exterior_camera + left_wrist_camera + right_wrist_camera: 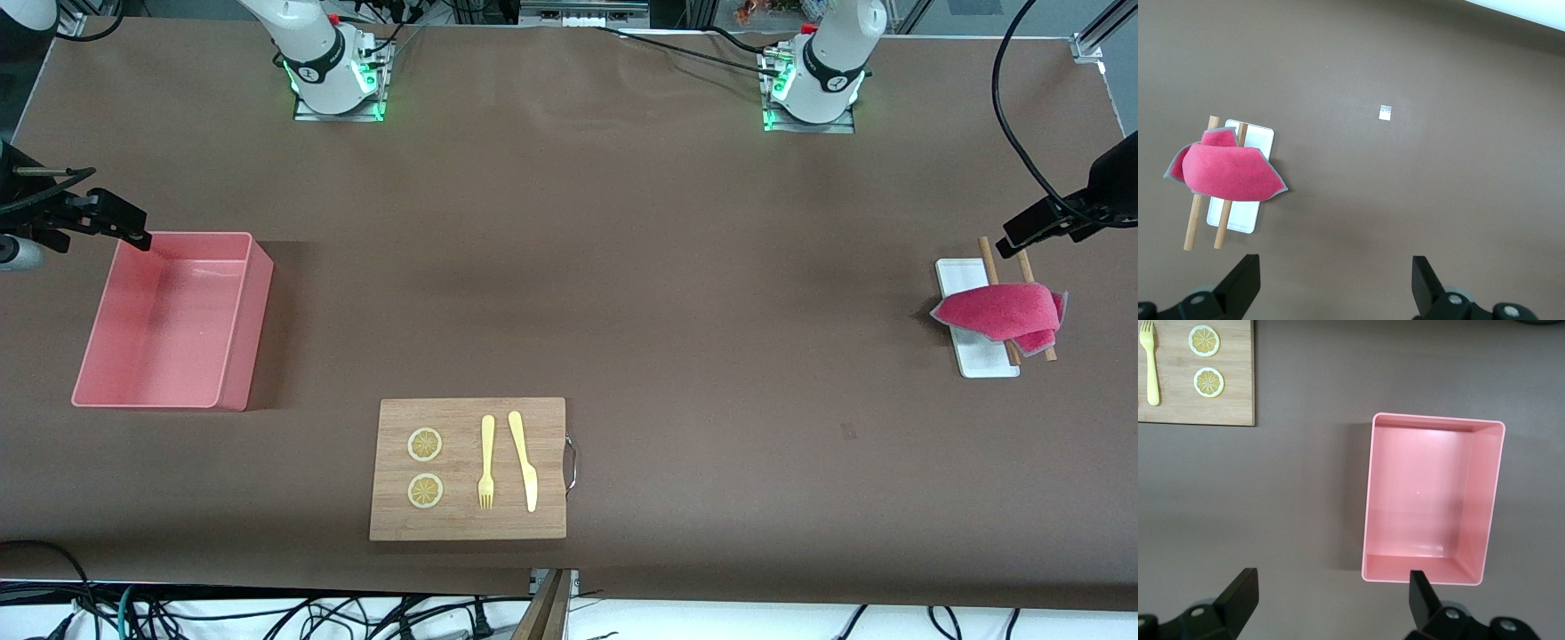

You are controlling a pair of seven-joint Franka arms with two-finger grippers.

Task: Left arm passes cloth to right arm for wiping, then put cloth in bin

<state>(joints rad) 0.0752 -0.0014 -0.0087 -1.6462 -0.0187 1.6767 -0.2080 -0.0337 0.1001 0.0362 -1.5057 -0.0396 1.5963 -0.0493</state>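
Pink bin (173, 322) holds nothing; cloth (1000, 313) on white tray (982, 360).

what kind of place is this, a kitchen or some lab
Most likely a robotics lab, not a kitchen: two arm bases bolted to a brown-covered table, loose cables along its edge, and staged props like the cutting board and bin.

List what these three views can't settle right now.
- White tray: its middle is covered by the cloth in the front and left wrist views.
- Two wooden sticks: mid-lengths hidden under the cloth.
- Knife: cut off by the right wrist view's edge.
- Small white tag on the table: too small to read.
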